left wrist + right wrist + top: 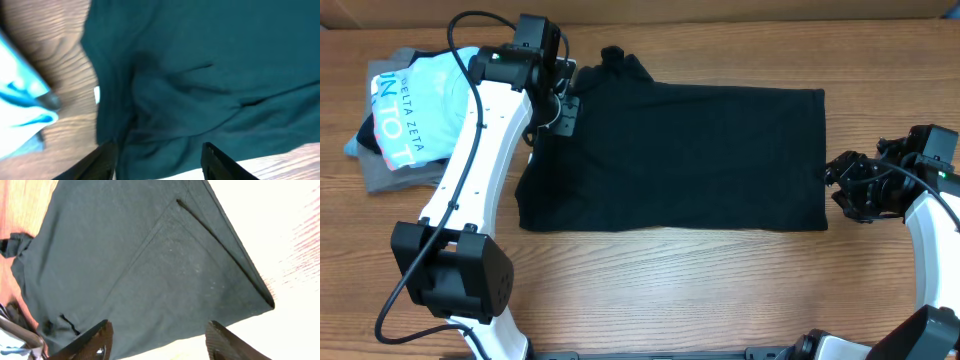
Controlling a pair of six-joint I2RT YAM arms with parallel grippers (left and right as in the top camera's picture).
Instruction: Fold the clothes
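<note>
A black shirt [690,160] lies spread flat on the wooden table, folded to a wide rectangle, with a bunched bit at its top left corner [620,62]. My left gripper [563,105] hovers over the shirt's upper left edge, open and empty; the left wrist view shows wrinkled dark cloth [200,80] between its fingers [157,160]. My right gripper [840,185] is open and empty just off the shirt's right edge. In the right wrist view the shirt [150,265] lies ahead of its fingers [157,340].
A pile of folded clothes [405,120], light blue with white lettering on top and grey beneath, sits at the table's left rear. It shows at the left edge of the left wrist view [20,95]. Bare wood [670,290] lies in front of the shirt.
</note>
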